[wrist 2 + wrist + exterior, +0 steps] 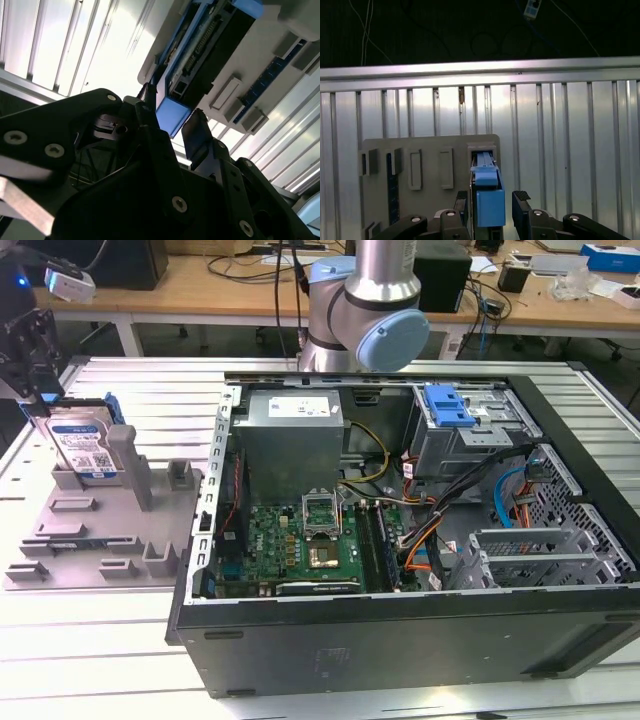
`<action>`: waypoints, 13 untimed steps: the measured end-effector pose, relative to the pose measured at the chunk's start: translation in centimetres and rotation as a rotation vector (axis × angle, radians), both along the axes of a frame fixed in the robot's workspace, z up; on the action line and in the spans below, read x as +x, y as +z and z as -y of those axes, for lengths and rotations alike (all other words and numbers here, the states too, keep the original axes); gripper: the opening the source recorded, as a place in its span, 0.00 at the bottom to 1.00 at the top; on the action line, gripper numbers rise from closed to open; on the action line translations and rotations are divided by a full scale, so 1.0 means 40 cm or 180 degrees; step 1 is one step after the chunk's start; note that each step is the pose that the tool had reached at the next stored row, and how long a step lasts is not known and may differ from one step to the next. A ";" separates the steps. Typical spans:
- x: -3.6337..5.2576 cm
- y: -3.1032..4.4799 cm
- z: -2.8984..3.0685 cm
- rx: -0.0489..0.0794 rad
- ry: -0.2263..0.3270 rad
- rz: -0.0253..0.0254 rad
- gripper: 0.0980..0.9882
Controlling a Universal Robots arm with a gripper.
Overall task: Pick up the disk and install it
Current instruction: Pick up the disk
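The disk (85,447), silver-grey with a white-and-blue label and a blue carrier rail, stands on edge in a slot of the grey fixture tray (90,540) at the exterior view's left. My gripper (38,400) hangs just above its top edge. In both wrist views the two black fingers (521,199) straddle the blue rail end of the disk (489,202). A narrow gap shows beside one finger, so the gripper (491,197) is open around it. From the second wrist view the gripper (170,112) brackets the same blue end of the disk (172,114).
An open computer case (400,510) lies at the centre and right, with a motherboard, cables and a grey drive cage carrying a blue latch (447,405). My arm's base (365,310) stands behind the case. Grey posts (135,465) rise from the tray beside the disk.
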State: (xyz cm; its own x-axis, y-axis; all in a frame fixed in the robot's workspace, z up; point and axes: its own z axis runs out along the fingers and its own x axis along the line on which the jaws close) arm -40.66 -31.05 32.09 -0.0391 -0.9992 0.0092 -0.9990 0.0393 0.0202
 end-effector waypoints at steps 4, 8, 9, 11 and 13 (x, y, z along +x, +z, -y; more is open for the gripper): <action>0.000 -0.008 0.000 0.0000 0.0009 0.0000 0.43; 0.000 -0.017 0.000 0.0000 0.0022 0.0000 0.43; 0.000 -0.018 0.000 0.0000 0.0025 0.0000 0.43; 0.000 -0.022 0.000 0.0000 0.0033 0.0000 0.43; 0.000 -0.026 0.000 0.0000 0.0040 0.0000 0.43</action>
